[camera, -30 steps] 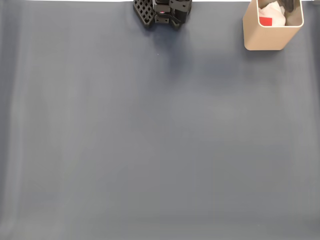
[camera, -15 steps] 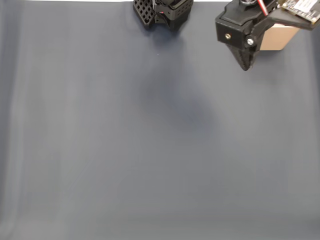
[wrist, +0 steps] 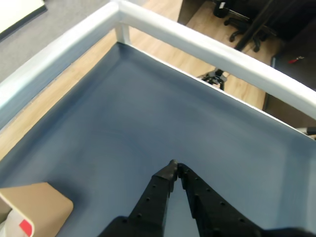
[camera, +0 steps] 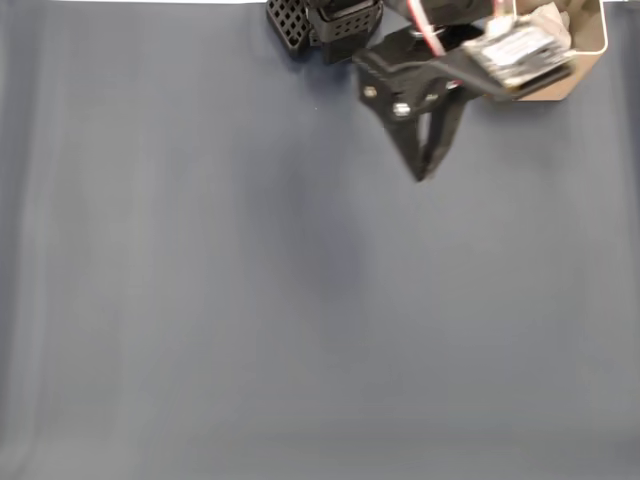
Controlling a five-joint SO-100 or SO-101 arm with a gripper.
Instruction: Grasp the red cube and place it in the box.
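With its jaws closed on nothing, the tool [wrist: 175, 165] hangs above the counter [camera: 250, 320]. Behind it, the red cube [wrist: 25, 227] sits in the box [wrist: 42, 205]; a careless swing back might tip that box

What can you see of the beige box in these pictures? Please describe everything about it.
The box is a beige container with thin walls and rounded corners, matte like plastic. It stands upright on the dark blue mat, at the top right corner of the fixed view, where the arm covers most of it. In the wrist view a red patch, likely the red cube, shows inside against its pale interior. The gripper is apart from it, fingers closed.
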